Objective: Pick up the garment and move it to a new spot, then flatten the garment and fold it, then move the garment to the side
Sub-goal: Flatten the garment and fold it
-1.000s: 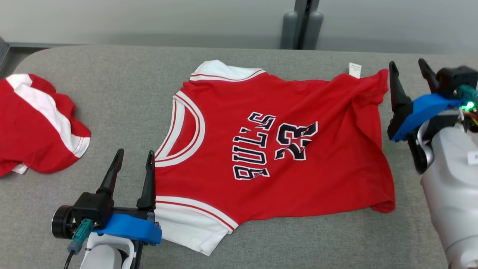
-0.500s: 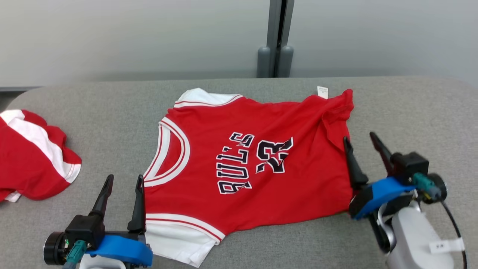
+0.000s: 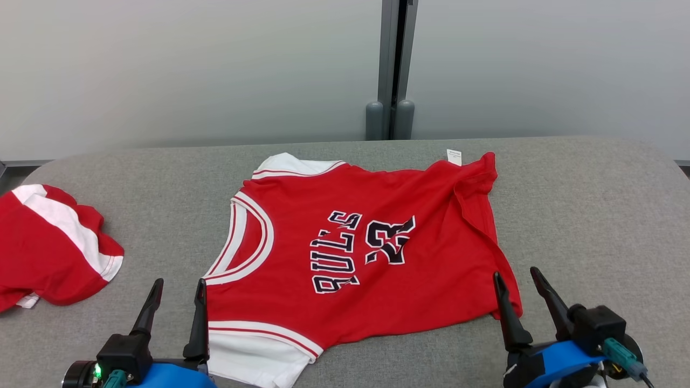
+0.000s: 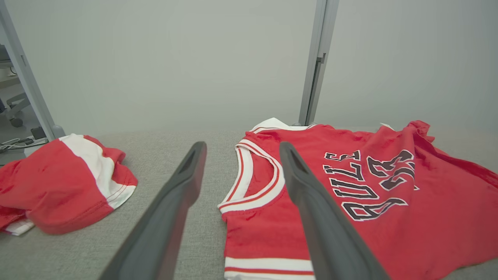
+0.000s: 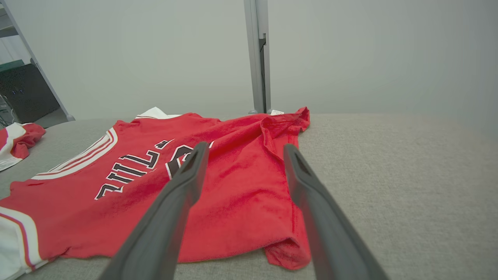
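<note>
Grey fabric covers the table (image 3: 593, 215), which spans the lower half of the head view. On its middle lies the red jersey (image 3: 431, 291), spread mostly flat, with the neck toward the robot's left and the far right corner rumpled. A second red and white garment (image 3: 48, 258) sits bunched at the table's left end, well apart. The left gripper (image 3: 179, 283) stands just beside the jersey's near left edge, fingers spread wide and holding nothing. The right gripper (image 3: 513, 272) stands at the near right corner, equally spread and empty. A small white label (image 3: 454, 157) pokes out at the far hem.
</note>
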Motion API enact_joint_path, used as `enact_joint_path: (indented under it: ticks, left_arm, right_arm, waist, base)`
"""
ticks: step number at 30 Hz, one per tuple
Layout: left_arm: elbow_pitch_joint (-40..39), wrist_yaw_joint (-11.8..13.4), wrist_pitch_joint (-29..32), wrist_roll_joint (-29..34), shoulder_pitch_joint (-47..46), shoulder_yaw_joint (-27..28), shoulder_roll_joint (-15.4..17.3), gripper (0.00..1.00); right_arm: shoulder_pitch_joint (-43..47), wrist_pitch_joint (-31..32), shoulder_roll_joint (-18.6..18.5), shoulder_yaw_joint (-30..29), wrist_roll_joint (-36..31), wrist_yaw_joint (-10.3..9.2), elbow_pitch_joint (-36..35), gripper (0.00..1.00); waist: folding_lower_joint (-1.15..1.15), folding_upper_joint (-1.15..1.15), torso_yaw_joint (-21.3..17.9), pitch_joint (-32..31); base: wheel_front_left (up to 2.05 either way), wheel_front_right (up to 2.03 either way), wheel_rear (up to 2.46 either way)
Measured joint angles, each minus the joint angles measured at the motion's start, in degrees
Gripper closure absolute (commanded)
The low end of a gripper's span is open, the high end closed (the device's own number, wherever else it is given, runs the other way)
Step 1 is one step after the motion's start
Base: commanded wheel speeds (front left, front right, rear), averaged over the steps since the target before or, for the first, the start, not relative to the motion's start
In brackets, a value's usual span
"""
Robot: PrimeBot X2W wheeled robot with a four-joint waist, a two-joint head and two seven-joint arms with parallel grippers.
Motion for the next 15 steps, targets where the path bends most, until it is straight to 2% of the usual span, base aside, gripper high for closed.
enact_joint_path:
  ticks: [7, 15]
  left_arm:
    - [-0.25, -0.01, 0.0, 0.7, 1.13, 1.01, 0.04, 0.0]
    - [-0.24, -0.01, 0.0, 1.3, 1.57, 1.12, -0.11, 0.0]
  right_arm:
    - [4.05, 0.0, 0.03, -1.15, -0.03, 0.0, -2.75, 0.0]
    - [4.65, 0.0, 0.03, -1.93, -0.07, 0.0, -2.54, 0.0]
  waist:
    - [0.0, 0.0, 0.29, -0.38]
    - [0.01, 0.01, 0.64, -0.42]
  base:
    - [0.0, 0.0, 0.0]
    - [0.0, 0.0, 0.0]
